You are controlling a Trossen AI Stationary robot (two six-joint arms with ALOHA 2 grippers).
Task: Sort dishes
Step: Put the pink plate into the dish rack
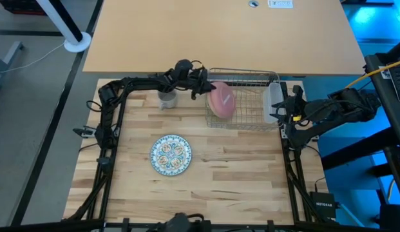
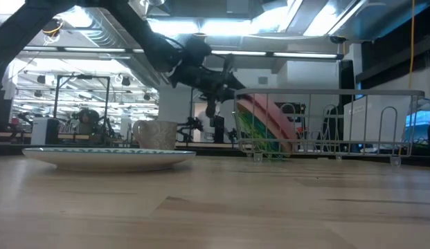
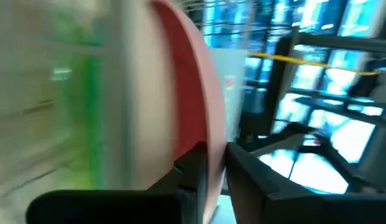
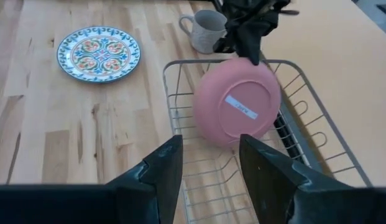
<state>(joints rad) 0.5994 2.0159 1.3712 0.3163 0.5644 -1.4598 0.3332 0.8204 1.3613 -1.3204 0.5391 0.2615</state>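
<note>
While the left gripper (image 1: 203, 88) pinches the top rim of the pink plate (image 1: 221, 101), that plate stands tilted on edge inside the wire dish rack (image 1: 251, 119) at the far side of the table. From where I stand this looks like the racking step: the plate is being seated in its slot. The next move, I'd guess, calls for the fingers to let go cleanly and lift without tipping it, then head for the grey cup (image 1: 167, 98) just beside the rack's left end, or the patterned plate (image 1: 171, 154) lying flat mid-table.

The low and left wrist views show a green plate (image 2: 260, 135) leaning behind the pink one; from above it is hidden. The left wrist view shows the dark fingers (image 3: 199, 168) clamped astride the pink rim. The right wrist view shows a label on the plate's underside, and the right gripper (image 4: 208, 162) with its jaws apart, waiting near the rack's right end, holding nothing.
</note>
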